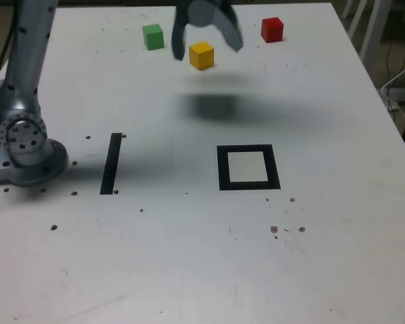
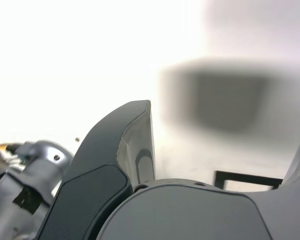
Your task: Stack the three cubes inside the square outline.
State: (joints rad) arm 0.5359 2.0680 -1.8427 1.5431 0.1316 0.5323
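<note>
Your gripper (image 1: 208, 52): jaws wide apart, nothing held. In the exterior view it overlaps the yellow cube (image 1: 202, 56); contact can't be judged. Taking that cube as clock centre on the table (image 1: 155, 250): green cube (image 1: 153, 37) near 10 o'clock, red cube (image 1: 272, 30) near 2, square outline (image 1: 224, 168) between 5 and 6. You've got three separate cubes.

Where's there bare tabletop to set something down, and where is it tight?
Bare: between the black bar and the square outline, plus the wide stretch on the outline's right in the exterior view. Crowded: the far side, where the green cube, yellow cube and red cube sit, claw overhead.
</note>
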